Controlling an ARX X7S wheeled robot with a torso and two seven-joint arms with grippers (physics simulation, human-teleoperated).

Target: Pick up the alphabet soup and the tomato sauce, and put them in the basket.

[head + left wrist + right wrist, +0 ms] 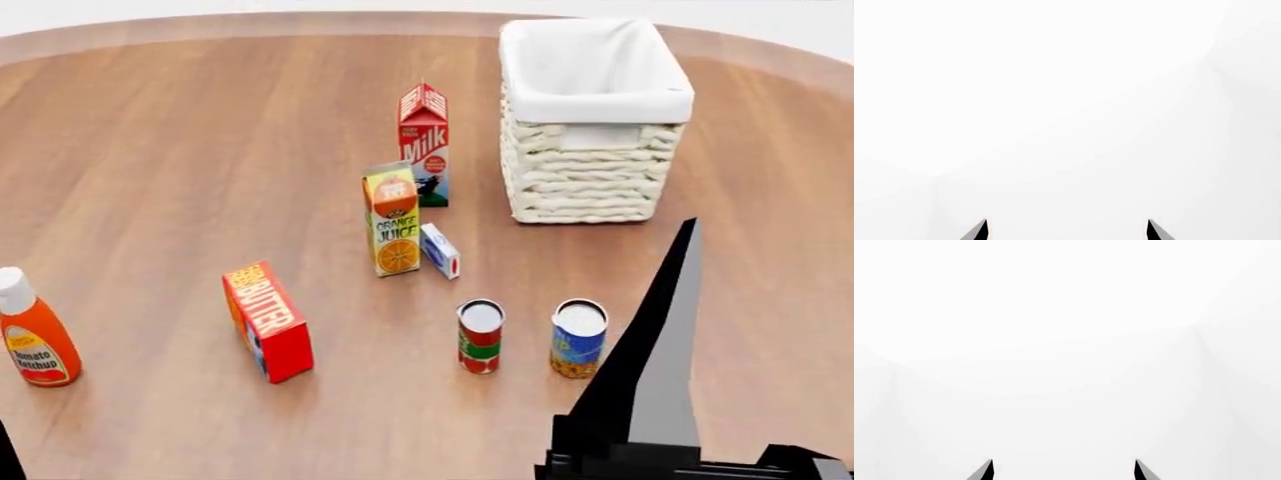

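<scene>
On the wooden table in the head view the alphabet soup (578, 338), a blue-labelled can with a silver top, stands upright. Just to its left stands the tomato sauce (481, 336), a red and green can. The cream wicker basket (587, 180) with its white liner sits further back on the right. A dark pointed part of my right arm (661, 370) rises in front, just right of the soup. Both wrist views face blank white. My left gripper (1067, 220) is open and holds nothing. My right gripper (1063, 460) is open too, with nothing between its tips.
A milk carton (424, 140), an orange juice carton (394, 220) and a small white-blue box (441, 250) stand behind the cans. A red butter box (267, 320) lies to the left, with a ketchup bottle (34, 340) at the far left edge.
</scene>
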